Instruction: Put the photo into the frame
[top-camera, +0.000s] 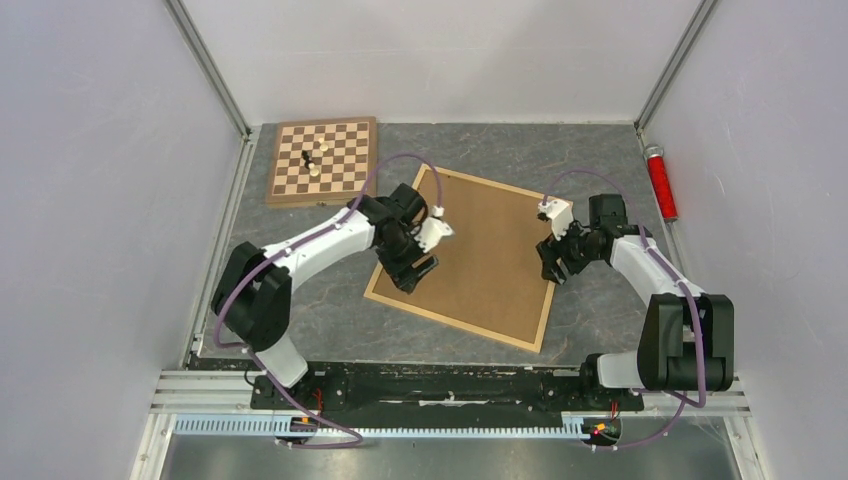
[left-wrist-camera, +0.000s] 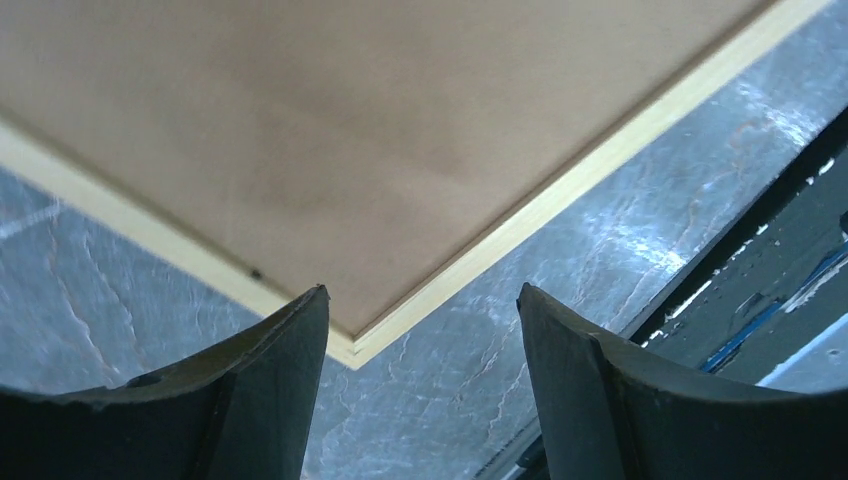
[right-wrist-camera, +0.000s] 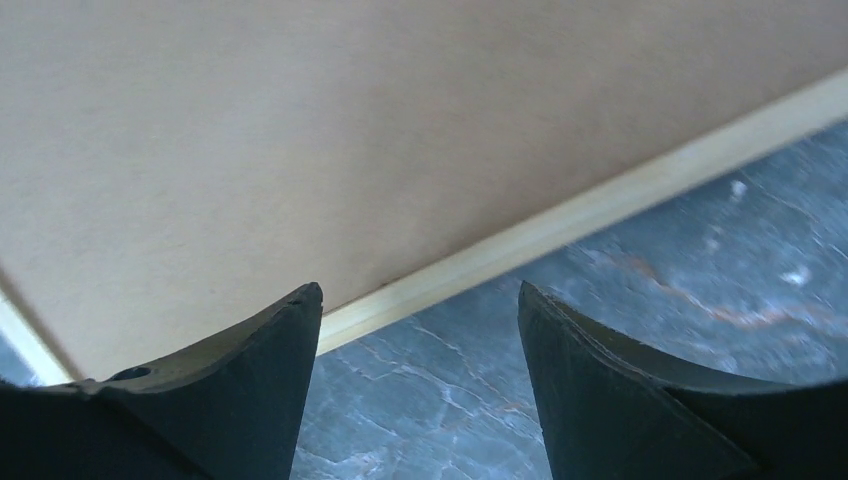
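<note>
**Ana:** Looking down from above, where does the frame (top-camera: 452, 322) lie?

**Ben:** Flat on the grey table (top-camera: 600, 160), turned at an angle. A brown backing board (top-camera: 490, 250) fills it. The chessboard (top-camera: 322, 160) sits apart, beyond its far left corner.

**Ana:** And the left gripper (top-camera: 415, 273)?

**Ben:** It is over the frame's near left corner. The jaws are spread wide with nothing between them, and in the wrist view that corner sits just at the left finger's tip.

**Ana:** The right gripper (top-camera: 550, 265)?

**Ben:** It is at the frame's right edge, released too. The fingers are parted over the wooden border and the table beside it, gripping nothing.
</note>
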